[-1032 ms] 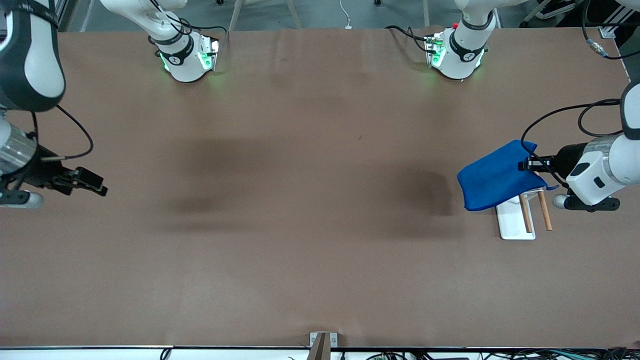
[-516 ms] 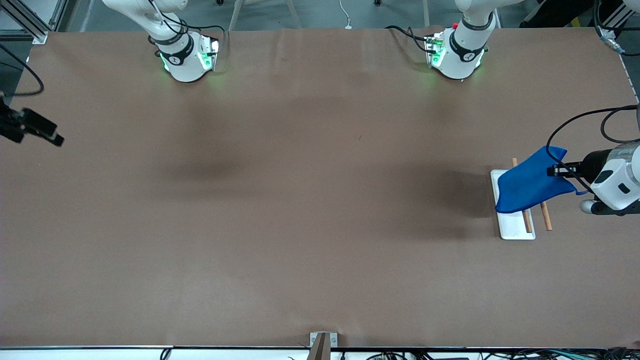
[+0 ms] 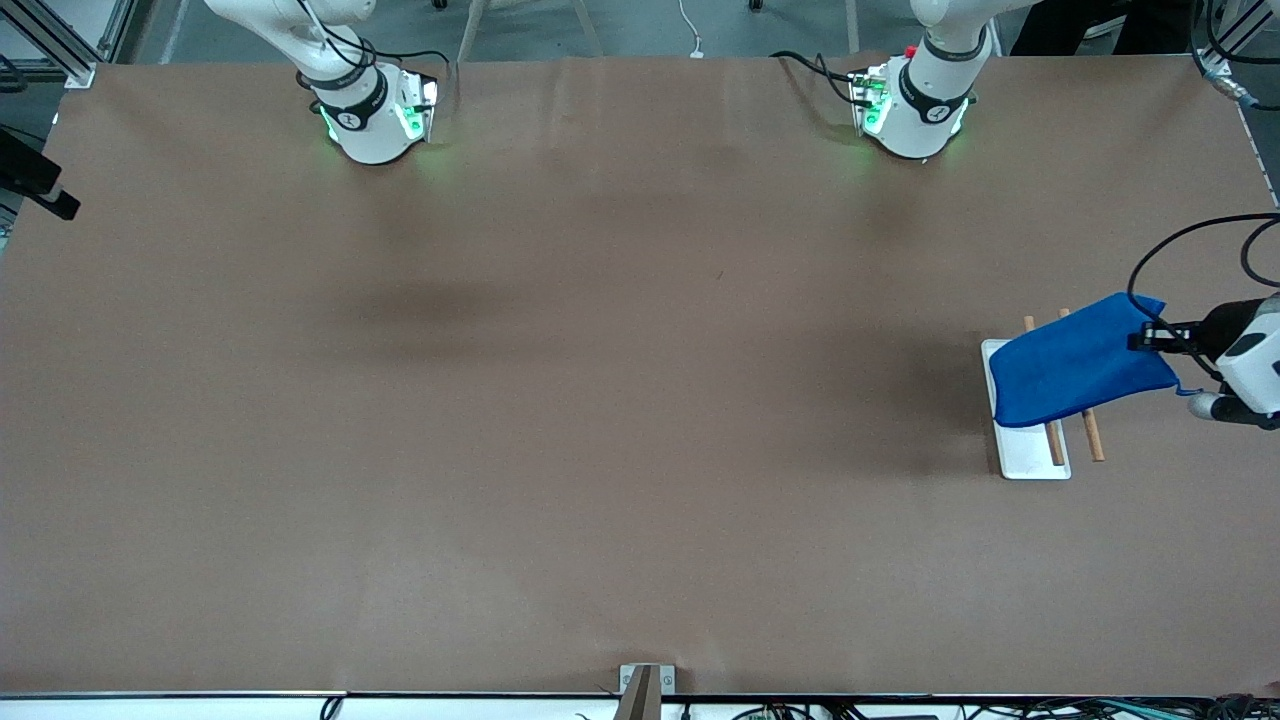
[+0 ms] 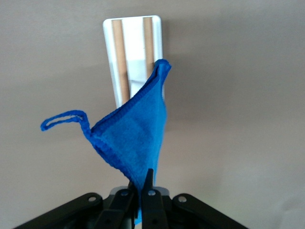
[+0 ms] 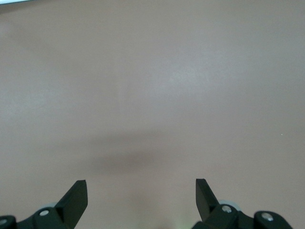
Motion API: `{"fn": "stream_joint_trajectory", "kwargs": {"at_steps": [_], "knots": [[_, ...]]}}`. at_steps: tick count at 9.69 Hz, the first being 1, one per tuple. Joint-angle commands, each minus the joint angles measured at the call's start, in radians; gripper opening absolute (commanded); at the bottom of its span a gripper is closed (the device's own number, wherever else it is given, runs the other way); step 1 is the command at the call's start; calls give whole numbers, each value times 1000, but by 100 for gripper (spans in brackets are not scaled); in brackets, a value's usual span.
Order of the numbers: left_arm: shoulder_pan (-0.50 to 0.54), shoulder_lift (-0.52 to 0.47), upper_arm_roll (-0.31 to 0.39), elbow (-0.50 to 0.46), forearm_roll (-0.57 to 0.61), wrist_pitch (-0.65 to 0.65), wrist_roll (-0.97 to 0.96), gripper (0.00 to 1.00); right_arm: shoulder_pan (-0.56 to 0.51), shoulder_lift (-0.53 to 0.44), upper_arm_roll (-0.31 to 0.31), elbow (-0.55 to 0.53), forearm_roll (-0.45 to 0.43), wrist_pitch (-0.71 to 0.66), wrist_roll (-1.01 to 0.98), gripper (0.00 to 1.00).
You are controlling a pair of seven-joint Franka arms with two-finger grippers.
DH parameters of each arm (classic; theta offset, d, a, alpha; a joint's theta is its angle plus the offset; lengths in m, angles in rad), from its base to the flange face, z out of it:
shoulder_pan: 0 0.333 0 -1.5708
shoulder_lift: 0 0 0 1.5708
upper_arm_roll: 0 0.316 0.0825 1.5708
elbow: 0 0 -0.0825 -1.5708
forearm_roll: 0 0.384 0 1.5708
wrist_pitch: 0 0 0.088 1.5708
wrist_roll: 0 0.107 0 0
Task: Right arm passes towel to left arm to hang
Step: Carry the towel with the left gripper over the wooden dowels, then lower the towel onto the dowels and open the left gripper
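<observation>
The bright-blue towel (image 3: 1080,362) hangs over the small rack (image 3: 1032,458), a white base with two wooden rails (image 3: 1092,436). My left gripper (image 3: 1150,338) is shut on the towel's edge, at the left arm's end of the table. In the left wrist view the towel (image 4: 138,138) fans out from the left gripper (image 4: 143,183) with the rack (image 4: 136,47) underneath, and a loose blue thread loop (image 4: 64,119) sticks out at one edge. My right gripper (image 5: 141,191) is open and holds nothing. It hangs over bare table at the right arm's end, barely in the front view (image 3: 50,195).
Brown table top (image 3: 620,400) spreads between the arms. The two arm bases (image 3: 375,115) (image 3: 915,105) stand along the table's edge farthest from the front camera. A small metal bracket (image 3: 645,685) sits at the edge nearest to that camera.
The left gripper has pulled the towel across the rack toward the left arm's end of the table. The right arm has drawn back, almost out of the front view.
</observation>
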Motion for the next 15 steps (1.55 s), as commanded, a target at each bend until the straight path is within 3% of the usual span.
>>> {"fn": "stream_joint_trajectory", "kwargs": {"at_steps": [1, 13, 15], "knots": [[15, 34, -5, -18, 55, 26, 34, 1, 0, 42, 7, 38, -19, -16, 7, 100], [118, 133, -6, 5, 61, 126, 162, 1, 7, 73, 8, 14, -17, 5, 7, 100], [126, 150, -6, 6, 61, 129, 167, 5, 12, 73, 8, 14, -17, 5, 8, 100]]}}
